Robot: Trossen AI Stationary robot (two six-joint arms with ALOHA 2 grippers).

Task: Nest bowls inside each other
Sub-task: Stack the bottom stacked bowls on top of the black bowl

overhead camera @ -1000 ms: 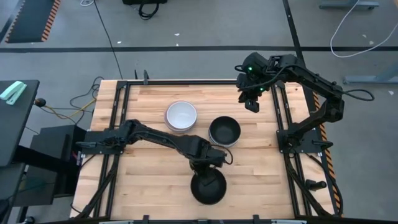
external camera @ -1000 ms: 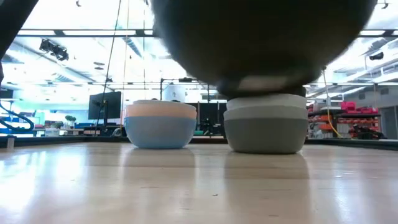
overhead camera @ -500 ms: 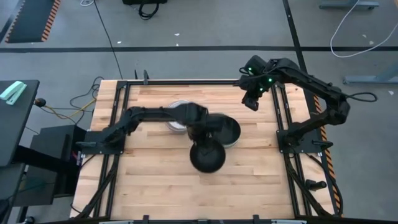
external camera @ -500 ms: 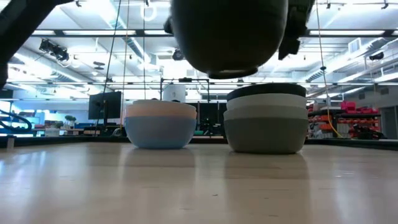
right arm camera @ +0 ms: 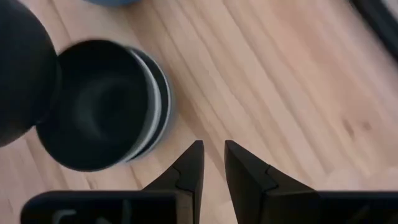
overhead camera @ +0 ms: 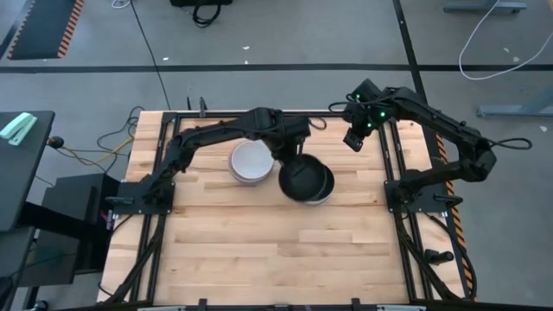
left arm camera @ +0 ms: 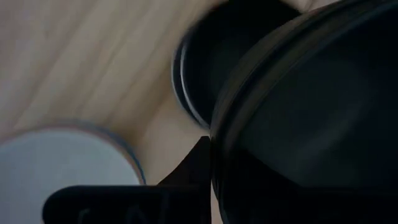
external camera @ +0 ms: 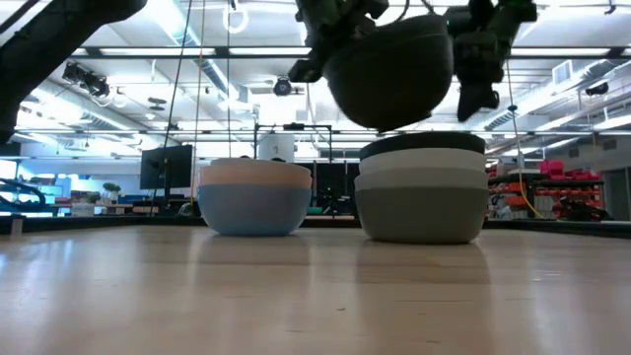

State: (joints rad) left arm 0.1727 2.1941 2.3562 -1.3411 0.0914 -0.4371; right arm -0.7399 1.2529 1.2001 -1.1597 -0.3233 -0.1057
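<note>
My left gripper (overhead camera: 289, 154) is shut on a black bowl (overhead camera: 298, 179) and holds it in the air just over the right-hand stack (external camera: 421, 192). That stack has a black bowl on top, then white, pale grey and dark grey. To its left stands the other stack (external camera: 254, 197): a blue bowl at the bottom, pink-orange above it and white on top (overhead camera: 251, 162). Both stacks rest on their bases on the table. My right gripper (right arm camera: 213, 152) hangs over the table's far right part (overhead camera: 352, 142), with a narrow gap between its fingers, touching nothing. My left gripper holds the black bowl by its rim (left arm camera: 217, 158), on the side toward the table's far edge, coming from above. One finger (left arm camera: 193, 171) lies against the outside of the wall; the bowl hides the other. The bowl hangs lifted clear, slightly tilted, mouth up (external camera: 389, 69).
Bare wooden table (overhead camera: 225, 250) stretches across the whole near half and the left side. Black frame rails (overhead camera: 393, 164) run along the table's left and right edges. The right arm reaches in over the far right corner.
My left gripper has carried the black bowl, shut on it and lifted clear, from the table's near edge toward the far edge. The bowl now hangs just over the right-hand stack. My right gripper has drifted slightly toward the right edge.
</note>
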